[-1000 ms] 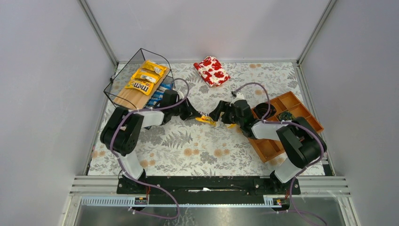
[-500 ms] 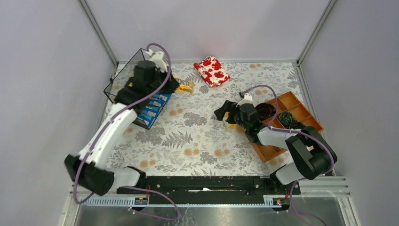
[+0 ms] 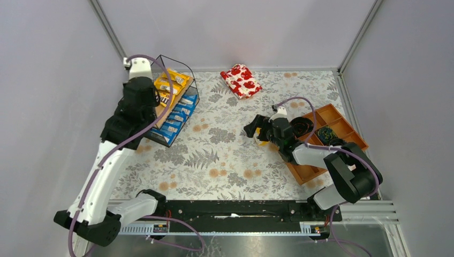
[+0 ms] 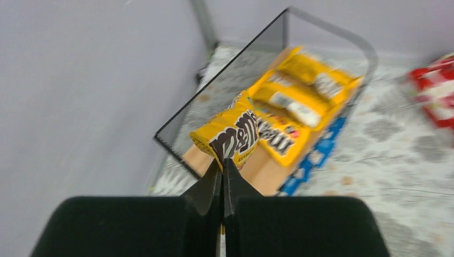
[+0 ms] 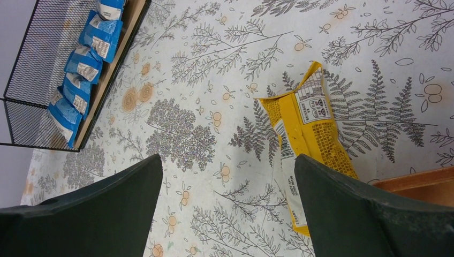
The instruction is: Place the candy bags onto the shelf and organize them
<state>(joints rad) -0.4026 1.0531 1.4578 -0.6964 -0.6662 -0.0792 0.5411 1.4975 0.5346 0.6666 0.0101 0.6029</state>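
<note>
1. The left claw (image 4: pixel 222 170) is clenched on the lower edge of one yellow glossy M&M's packet (image 4: pixel 231 139). It holds the packet in the air over the black wire-frame shelf with light wooden boards (image 5: pixel 37 53), close to the left wall.
2. On this shelf, other yellow packets (image 4: pixel 308 88) lie on the upper board and blue packets (image 5: pixel 80 64) lie in a row on the lower board.
3. In my judgement the step in hand is placing. The next move calls for lowering the held packet onto the bare near part of the upper board, in line with its neighbours, and only then letting go.
4. The right claw (image 5: pixel 230 214) is released and empty, its jaws wide apart. It hovers over a second yellow packet (image 5: pixel 308 139), which lies flat on the worktop (image 5: pixel 214 64) just beside the orange-brown wooden tray (image 5: pixel 417 184). This packet is probably the next to collect.
5. The worktop carries a pale cloth printed with grey ferns and orange flowers. A red-and-white floral pouch (image 3: pixel 241 80) lies at its far edge. Plain grey walls with metal posts close the room.
</note>
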